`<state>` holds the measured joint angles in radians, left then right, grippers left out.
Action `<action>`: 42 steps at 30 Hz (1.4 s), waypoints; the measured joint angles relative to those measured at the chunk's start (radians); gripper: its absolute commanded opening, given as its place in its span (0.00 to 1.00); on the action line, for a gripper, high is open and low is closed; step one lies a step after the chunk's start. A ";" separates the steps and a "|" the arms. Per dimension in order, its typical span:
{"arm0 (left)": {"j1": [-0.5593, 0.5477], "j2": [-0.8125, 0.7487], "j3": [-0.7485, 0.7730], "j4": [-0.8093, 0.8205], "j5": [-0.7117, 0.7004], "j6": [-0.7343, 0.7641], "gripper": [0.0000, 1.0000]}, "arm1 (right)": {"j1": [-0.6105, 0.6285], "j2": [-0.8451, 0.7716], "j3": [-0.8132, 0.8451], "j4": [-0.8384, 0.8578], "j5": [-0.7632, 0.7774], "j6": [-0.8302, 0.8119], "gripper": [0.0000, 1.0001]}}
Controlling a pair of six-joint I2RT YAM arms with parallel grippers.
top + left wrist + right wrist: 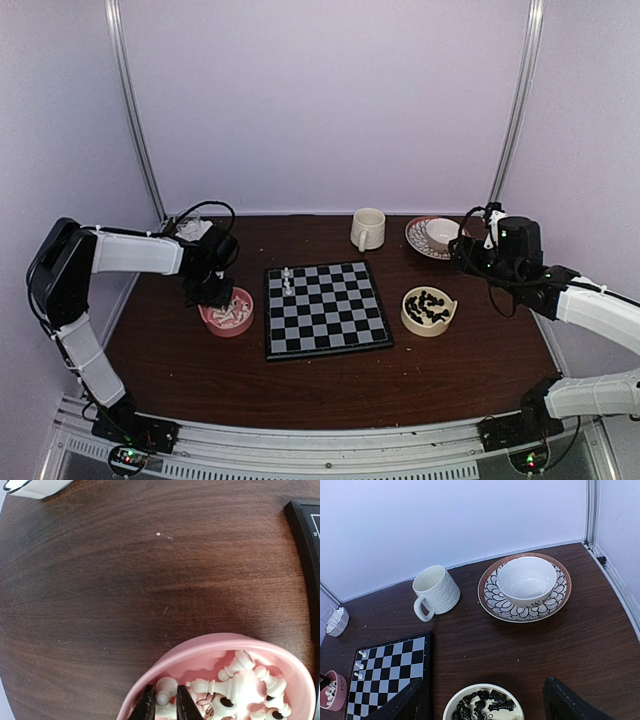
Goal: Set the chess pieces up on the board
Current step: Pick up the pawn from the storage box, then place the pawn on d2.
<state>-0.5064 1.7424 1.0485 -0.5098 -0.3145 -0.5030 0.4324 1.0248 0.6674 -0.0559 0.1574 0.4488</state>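
The board point(330, 325) lies mid-table with three white chess pieces point(287, 278) standing at its far left corner; they also show in the right wrist view point(359, 665). A pink bowl point(210, 647) left of the board holds several white chess pieces point(235, 680). My left gripper point(164, 695) reaches into that bowl, its jaws shut on a white pawn point(169, 684). A cream bowl point(451, 702) right of the board holds black chess pieces point(482, 705). My right gripper point(487, 690) hangs above it, open wide and empty.
A white ribbed mug point(436, 591) stands behind the board. A patterned plate point(492, 597) carrying a white bowl point(526, 580) sits at the back right. A small white container point(336, 621) is at the far left. Walls close in the table's back and sides.
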 measured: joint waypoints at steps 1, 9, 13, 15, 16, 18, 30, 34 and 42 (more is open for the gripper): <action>0.000 0.003 0.003 -0.003 0.000 0.000 0.17 | 0.000 0.000 0.000 0.000 0.000 0.000 0.82; 0.000 0.037 0.017 -0.019 -0.001 0.000 0.13 | 0.000 0.000 0.000 0.000 0.000 0.000 0.82; 0.000 0.043 0.029 -0.023 -0.003 0.002 0.06 | 0.000 0.000 0.000 0.000 0.000 0.000 0.83; 0.000 0.043 0.029 -0.023 -0.003 0.004 0.05 | 0.000 0.000 0.000 0.000 0.000 0.000 0.83; 0.000 0.043 0.029 -0.023 -0.003 0.006 0.05 | 0.000 0.000 0.000 0.000 0.000 0.000 0.82; -0.002 0.042 0.029 -0.023 -0.003 0.008 0.05 | 0.000 0.000 0.000 0.000 0.000 0.000 0.82; -0.077 -0.010 0.029 -0.014 -0.031 0.042 0.01 | 0.000 0.000 0.000 0.000 0.000 0.000 0.82; -0.106 -0.042 0.019 -0.002 -0.051 0.062 0.01 | 0.000 0.000 0.000 0.000 0.000 0.000 0.82; -0.188 -0.105 -0.009 0.072 -0.060 0.112 0.02 | 0.004 0.022 0.000 0.006 -0.020 -0.001 0.82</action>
<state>-0.6941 1.6375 1.0397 -0.4374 -0.3740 -0.3908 0.4362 1.0470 0.6674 -0.0498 0.1375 0.4477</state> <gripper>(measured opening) 0.076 0.824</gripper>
